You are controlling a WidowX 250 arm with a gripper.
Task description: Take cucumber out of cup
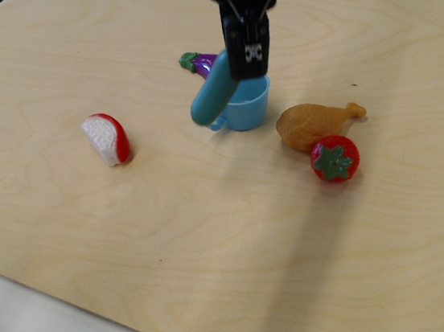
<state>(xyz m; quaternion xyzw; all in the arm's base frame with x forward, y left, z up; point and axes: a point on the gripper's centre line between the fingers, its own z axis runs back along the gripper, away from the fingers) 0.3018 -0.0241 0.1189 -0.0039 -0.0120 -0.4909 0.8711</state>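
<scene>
My gripper is shut on the upper end of the teal-green cucumber. The cucumber hangs tilted, its lower end down to the left, in front of the cup's left side and above the table. The light blue cup stands upright on the wooden table just behind and to the right of the cucumber. Its handle is partly hidden behind the cucumber. The cup's inside is partly hidden by my gripper.
A purple eggplant lies behind the cup. A brown chicken drumstick and a red tomato lie to the cup's right. A red and white slice lies to the left. The table's front edge runs at lower left.
</scene>
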